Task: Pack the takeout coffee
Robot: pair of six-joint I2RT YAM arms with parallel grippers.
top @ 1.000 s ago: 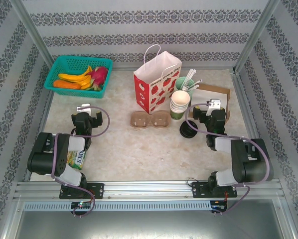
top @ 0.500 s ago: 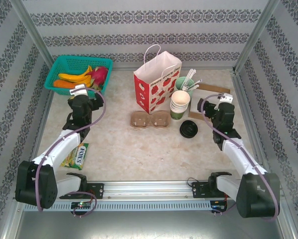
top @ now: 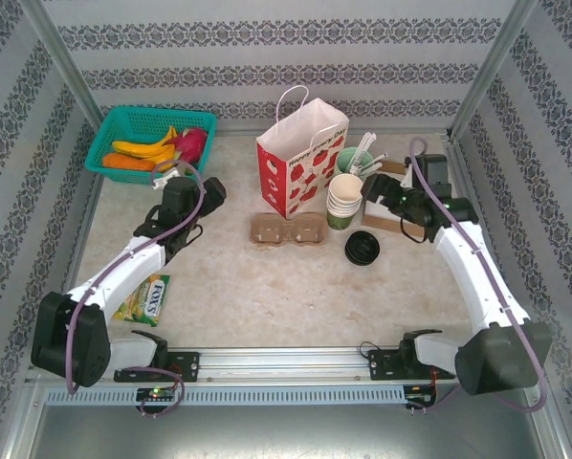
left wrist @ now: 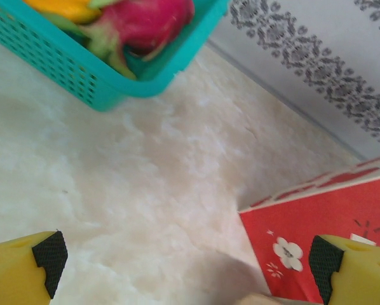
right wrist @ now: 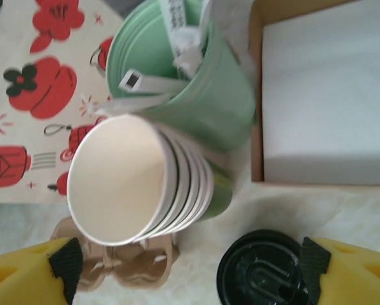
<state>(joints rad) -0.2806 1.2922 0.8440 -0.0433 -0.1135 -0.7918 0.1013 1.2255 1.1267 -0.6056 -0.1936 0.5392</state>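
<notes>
Black cup lids lie on the table in front of the stacked cups. My right gripper (top: 371, 188) hangs open above the cup stack and the black lids, and the right wrist view shows the gripper (right wrist: 190, 267) with its yellow fingers (right wrist: 317, 260) wide apart, the lids just inside the right one. My left gripper (top: 208, 192) is open too, holding nothing, over bare table left of the red paper bag (top: 300, 158). The left wrist view shows the gripper (left wrist: 187, 257) and the bag (left wrist: 317, 219).
A nested stack of lidless cups (right wrist: 123, 181) and a mint cup of white utensils (right wrist: 196, 95) stand beside the bag. A cardboard cup carrier (top: 288, 229) lies in front of it. A box of napkins (right wrist: 323, 95) sits at right, a teal fruit basket (top: 152, 143) back left, a snack packet (top: 147, 298) near left.
Both arms have unfolded and reached out. The left gripper went back, then right toward the bag. The right gripper went back and left over the cups.
</notes>
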